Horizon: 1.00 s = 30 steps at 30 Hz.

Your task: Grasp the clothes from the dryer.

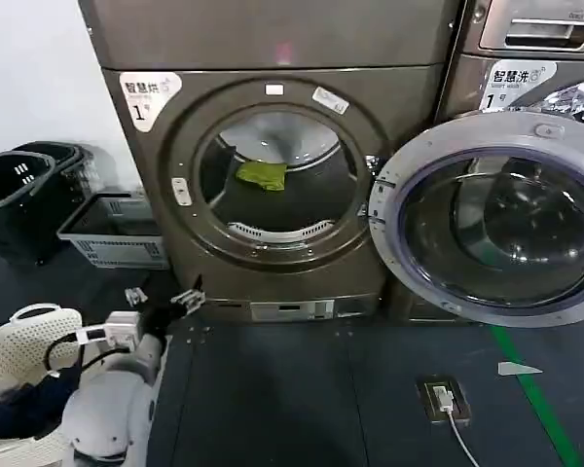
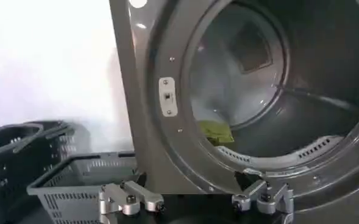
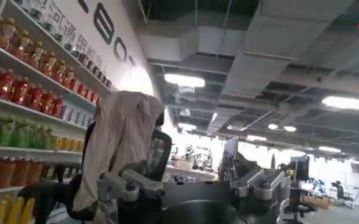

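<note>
nearest the head camera, at about 7 o'clock in its view, the robot's pale left arm reaches low toward the dryer (image 1: pixel 273 185), and the left gripper (image 1: pixel 163 299) sits just short of the machine's lower front edge. its 2 fingers (image 2: pixel 130 198) stand well apart with bare floor between them, gripping nothing. much of the arm is cut off by the frame edge.

the clothes (image 1: pixel 261 174) are a small yellow-green piece, crumpled and folded on itself, lying inside the drum (image 1: pixel 273 199) a little above its middle and toward 11 o'clock of the opening, in front of the pale back wall. from the left wrist view the clothes (image 2: pixel 216 131) are half hidden behind the inner rim of the porthole, so only 1 corner and a fold can be made out.

the dryer's door (image 1: pixel 492 219) is swung fully open toward 3 o'clock, its far edge cut off. a white sticker (image 1: pixel 148 95) with a "1" sits at the upper left corner of the front panel.

at 9 o'clock, grey baskets (image 1: pixel 112 229) stand by the wall, partly cropped.

the right gripper (image 3: pixel 191 185) points up toward a ceiling and shelves of bottles (image 3: pixel 27 67), fingers spread apart and holding nothing.
</note>
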Available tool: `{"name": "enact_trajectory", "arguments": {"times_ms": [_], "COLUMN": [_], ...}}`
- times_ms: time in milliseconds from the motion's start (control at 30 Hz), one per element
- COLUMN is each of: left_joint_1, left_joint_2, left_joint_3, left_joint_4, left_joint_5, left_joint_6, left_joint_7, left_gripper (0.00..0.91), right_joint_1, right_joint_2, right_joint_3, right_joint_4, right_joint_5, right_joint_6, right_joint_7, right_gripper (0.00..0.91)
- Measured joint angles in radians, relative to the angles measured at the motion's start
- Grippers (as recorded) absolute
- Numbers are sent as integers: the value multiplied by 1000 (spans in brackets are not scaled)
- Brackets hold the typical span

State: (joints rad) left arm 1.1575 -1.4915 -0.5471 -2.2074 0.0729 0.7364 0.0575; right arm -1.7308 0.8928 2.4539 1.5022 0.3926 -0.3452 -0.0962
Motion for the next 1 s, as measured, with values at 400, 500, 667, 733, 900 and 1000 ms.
{"name": "enact_trajectory", "arguments": {"times_ms": [400, 500, 667, 733, 900, 1000], "left_joint_1": [-10, -13, -19, -20, -20, -20], "left_joint_2": [-1, -5, -5, -5, -6, -6], "left_joint_3": [1, 1, -2, -2, -2, -2], "left_joint_4": [12, 16, 22, 22, 22, 22], "left_joint_5": [1, -1, -8, -12, -15, -15], "left_joint_6": [0, 0, 0, 0, 0, 0], "left_joint_7": [-5, -7, -10, -10, -10, -10], "left_gripper": [907, 907, 907, 907, 907, 907], "right_joint_1": [-1, -2, -1, 0, 0, -4], "right_joint_2": [-6, -6, -4, -3, -3, -1], "right_joint_3": [-8, -6, -5, -6, -7, -7], "right_joint_4": [-10, -14, -20, -21, -24, -25], "right_joint_5": [8, 9, 9, 9, 9, 9], "right_joint_6": [9, 10, 12, 14, 16, 18], "right_joint_7": [13, 17, 20, 21, 22, 22], "right_gripper": [907, 907, 907, 907, 907, 907]}}
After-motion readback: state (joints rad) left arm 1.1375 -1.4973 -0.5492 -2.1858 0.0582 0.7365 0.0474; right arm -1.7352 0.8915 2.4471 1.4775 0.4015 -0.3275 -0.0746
